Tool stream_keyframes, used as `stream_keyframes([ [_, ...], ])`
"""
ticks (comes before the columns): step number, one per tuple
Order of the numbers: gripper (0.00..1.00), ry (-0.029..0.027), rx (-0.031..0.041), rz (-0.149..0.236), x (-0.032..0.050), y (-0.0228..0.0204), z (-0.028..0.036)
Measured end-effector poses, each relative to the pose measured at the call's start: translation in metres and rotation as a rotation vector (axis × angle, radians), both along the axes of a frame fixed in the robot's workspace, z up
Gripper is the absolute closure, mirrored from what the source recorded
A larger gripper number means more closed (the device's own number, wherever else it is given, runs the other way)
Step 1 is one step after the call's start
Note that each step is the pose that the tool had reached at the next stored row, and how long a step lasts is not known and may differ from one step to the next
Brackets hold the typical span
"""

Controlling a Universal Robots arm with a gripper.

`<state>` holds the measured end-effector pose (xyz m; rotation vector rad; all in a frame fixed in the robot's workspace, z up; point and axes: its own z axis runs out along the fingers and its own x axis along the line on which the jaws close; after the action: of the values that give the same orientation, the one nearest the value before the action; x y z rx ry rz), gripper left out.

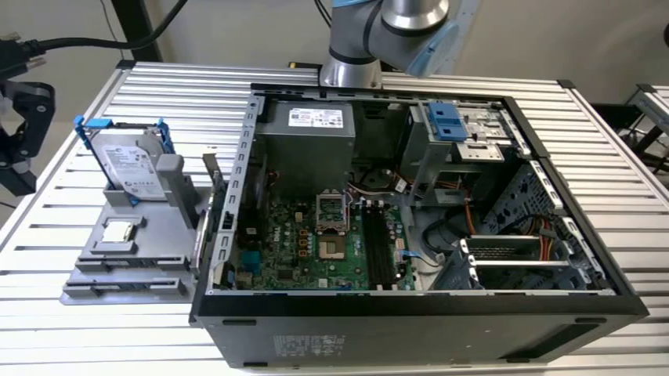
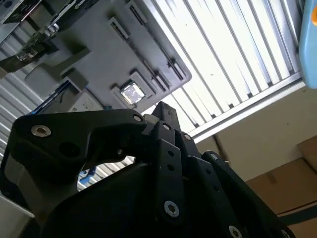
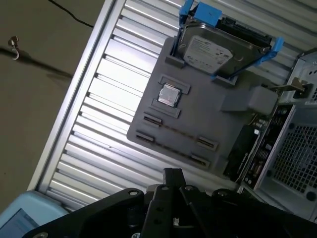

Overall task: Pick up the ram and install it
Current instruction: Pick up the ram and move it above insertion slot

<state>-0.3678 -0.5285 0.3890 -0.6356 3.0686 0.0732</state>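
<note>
First wrist view: claw (image 3: 173,172), closed on nothing, hovers apart from the ram (image 3: 173,130) on gray tray (image 3: 233,144).

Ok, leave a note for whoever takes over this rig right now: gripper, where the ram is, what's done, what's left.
The gripper hangs clear of the tray, pointed toward it, touching nothing, with no ram in it.
The ram seems to be the thin dark strip on edge in the tray, between the end clips and near the chip; it is hard to make out.
The slots on the board in the case look empty.
Done: nothing that shows.
Left: the whole job, pick-up and install.
</note>
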Motion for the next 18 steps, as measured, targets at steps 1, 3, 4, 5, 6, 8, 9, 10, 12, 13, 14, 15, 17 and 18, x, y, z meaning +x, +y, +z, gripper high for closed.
stream_keyframes([
  [1, 1.0, -0.0022, -0.0003, 0.011, 0.0, 0.0003, 0.0],
  [3, 1.0, -0.0043, -0.0004, 0.04, 0.0, 0.0004, -0.0001],
  [4, 1.0, -0.0046, -0.0004, 0.056, 0.0, 0.0004, -0.0001],
  [5, 1.0, -0.0048, -0.0006, 0.071, 0.0, 0.0005, 0.0],
  [6, 1.0, -0.0048, -0.001, 0.079, 0.0, 0.0005, 0.0],
  [8, 1.0, -0.0048, -0.0016, 0.081, 0.0, 0.0006, 0.0],
  [9, 1.0, -0.0047, -0.0017, 0.081, 0.0, 0.0006, 0.0],
  [10, 1.0, -0.0048, -0.0017, 0.081, 0.0, 0.0006, 0.0],
  [12, 1.0, -0.0048, -0.0017, 0.089, 0.0, 0.0006, 0.0],
  [13, 1.0, -0.0049, -0.0016, 0.099, 0.0, 0.0006, 0.0],
  [14, 1.0, -0.0049, -0.0017, 0.112, -0.0001, 0.0006, 0.0],
  [15, 1.0, -0.0049, -0.0016, 0.127, -0.0001, 0.0007, 0.0],
  [17, 1.0, -0.005, -0.0015, 0.161, 0.0, 0.0006, 0.0],
  [18, 1.0, -0.005, -0.0014, 0.179, -0.0001, 0.0006, 0.0],
])
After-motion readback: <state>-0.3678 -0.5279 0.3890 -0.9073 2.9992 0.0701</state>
